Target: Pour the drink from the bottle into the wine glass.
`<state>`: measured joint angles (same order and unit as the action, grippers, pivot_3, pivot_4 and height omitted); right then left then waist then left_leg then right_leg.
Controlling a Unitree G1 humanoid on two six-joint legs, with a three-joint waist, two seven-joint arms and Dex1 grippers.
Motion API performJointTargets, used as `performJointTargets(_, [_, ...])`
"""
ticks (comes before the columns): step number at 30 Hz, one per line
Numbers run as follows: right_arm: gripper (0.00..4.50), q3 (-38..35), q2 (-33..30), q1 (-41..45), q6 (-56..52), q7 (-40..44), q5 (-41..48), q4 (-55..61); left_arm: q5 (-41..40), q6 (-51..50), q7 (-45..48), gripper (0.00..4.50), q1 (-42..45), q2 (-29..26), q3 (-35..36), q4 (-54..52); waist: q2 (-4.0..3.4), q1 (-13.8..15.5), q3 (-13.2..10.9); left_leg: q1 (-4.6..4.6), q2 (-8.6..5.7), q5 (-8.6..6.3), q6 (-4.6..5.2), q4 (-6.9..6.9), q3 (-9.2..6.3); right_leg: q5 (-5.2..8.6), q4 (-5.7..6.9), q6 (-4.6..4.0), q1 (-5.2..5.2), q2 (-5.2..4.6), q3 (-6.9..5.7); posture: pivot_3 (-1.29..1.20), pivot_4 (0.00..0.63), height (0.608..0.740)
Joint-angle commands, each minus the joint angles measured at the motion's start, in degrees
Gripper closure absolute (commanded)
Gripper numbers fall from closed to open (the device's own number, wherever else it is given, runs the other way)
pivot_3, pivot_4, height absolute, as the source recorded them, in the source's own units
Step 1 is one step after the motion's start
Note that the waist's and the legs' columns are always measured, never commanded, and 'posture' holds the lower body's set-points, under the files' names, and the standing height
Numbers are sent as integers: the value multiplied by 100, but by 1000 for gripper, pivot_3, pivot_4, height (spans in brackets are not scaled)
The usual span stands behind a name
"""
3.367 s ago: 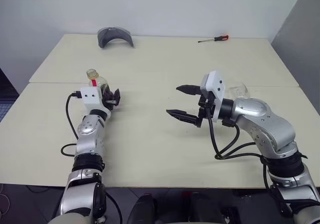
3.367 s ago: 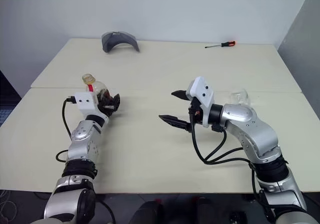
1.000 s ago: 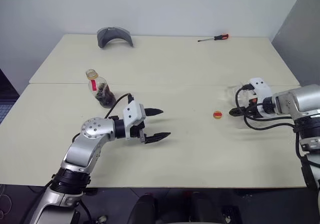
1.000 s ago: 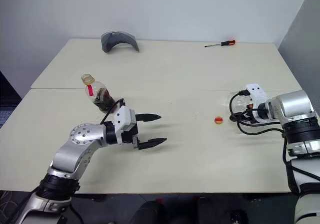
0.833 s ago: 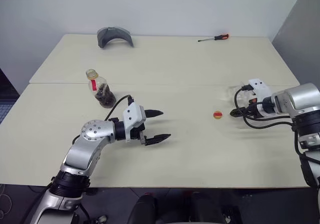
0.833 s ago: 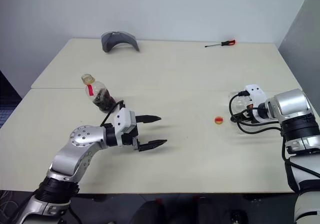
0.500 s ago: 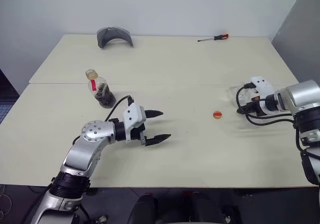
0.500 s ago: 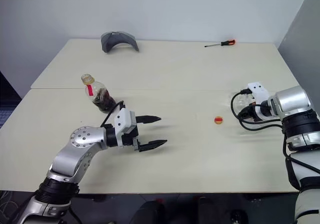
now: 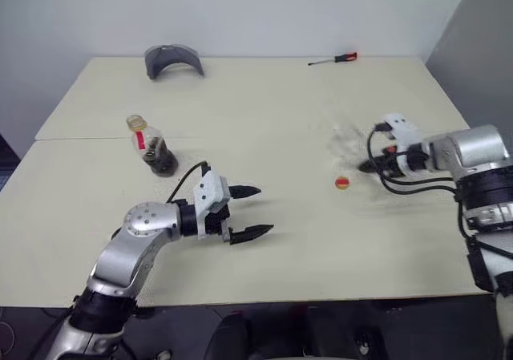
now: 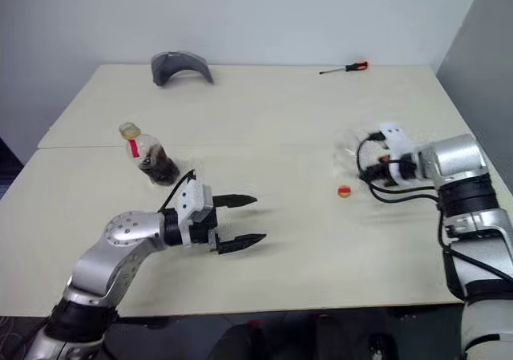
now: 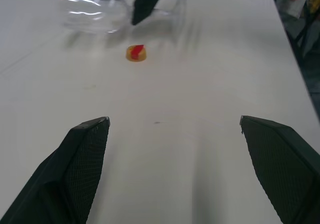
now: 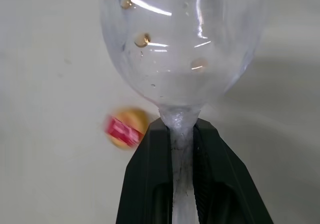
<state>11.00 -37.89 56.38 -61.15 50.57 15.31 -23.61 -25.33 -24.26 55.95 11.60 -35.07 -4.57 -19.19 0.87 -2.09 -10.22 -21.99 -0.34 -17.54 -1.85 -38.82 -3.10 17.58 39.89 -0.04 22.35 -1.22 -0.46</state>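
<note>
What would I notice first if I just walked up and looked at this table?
Probably the clear wine glass on the table's right side, with the right tool pinched shut on its stem just under the bowl. A little yellow and red cap lies on the table just beside it. Over on the left stands the small bottle of dark drink, with the left tool open and empty on the side nearer the robot.

A pale cream bench (image 9: 264,103), crossed by a seam, stands against a plain white wall (image 9: 240,7). At 3 o'clock a grey wall (image 9: 481,47) meets it.
</note>
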Motion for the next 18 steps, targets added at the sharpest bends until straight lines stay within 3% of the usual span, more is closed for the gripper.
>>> performJointTargets(1, [4284,-416,259,-34,959,-62,138,765,-354,-426,-513,0,-220,34,441,-657,-1,30,-1,0,0,0,0,-2,-2,0,2,0,0,0,-1,0,150,740])
performJointTargets(4, [4284,-1052,1393,-351,1710,-783,491,1234,-494,-753,-1197,0,-841,205,751,-1284,1,22,1,1,0,0,0,-4,-9,0,0,0,-5,0,-5,0,150,740])
performJointTargets(11, [4284,-1087,2945,-1037,3978,-1647,187,1437,-257,-963,-2714,0,-1872,809,1480,-2044,3,80,-2,0,-2,1,-3,-11,-10,-1,4,1,-6,-2,-5,0,150,740])
performJointTargets(18, [4284,-1062,3948,-1202,6684,-2255,-330,-349,362,-292,-3474,0,-2984,1282,1872,-2495,6,38,1,15,-3,2,-5,-1,-1,-1,3,1,-9,-2,1,0,150,740])
